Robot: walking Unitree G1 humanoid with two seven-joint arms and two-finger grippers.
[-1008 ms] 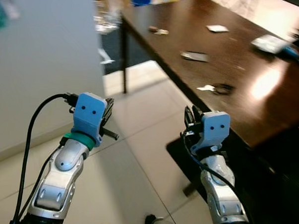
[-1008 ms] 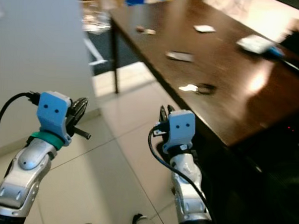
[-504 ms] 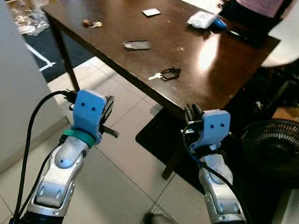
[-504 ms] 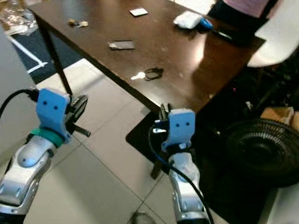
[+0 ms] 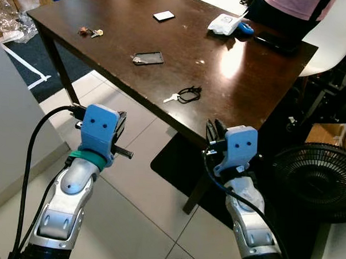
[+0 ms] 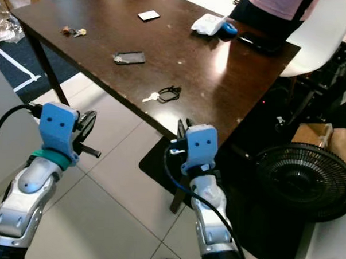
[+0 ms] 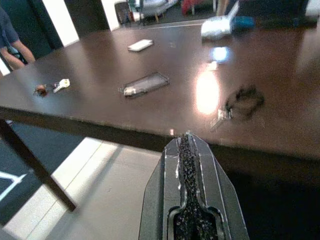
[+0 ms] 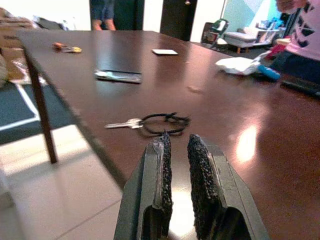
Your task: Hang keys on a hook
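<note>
Both my forearms raised before me, bent up at elbow, wrists well above dark table (image 5: 261, 82) edge. My right gripper (image 8: 176, 145) points at key with black cord loop (image 5: 185, 95), which lies near table's front edge; fingers nearly together, narrow gap, holding nothing. My left gripper (image 7: 186, 145) out over tiled floor (image 5: 141, 208), aimed at table too; fingers pressed together, empty. Second small key bunch (image 5: 90, 32) lies at table's far left. Black fan (image 5: 317, 179) stands on floor to my right.
</note>
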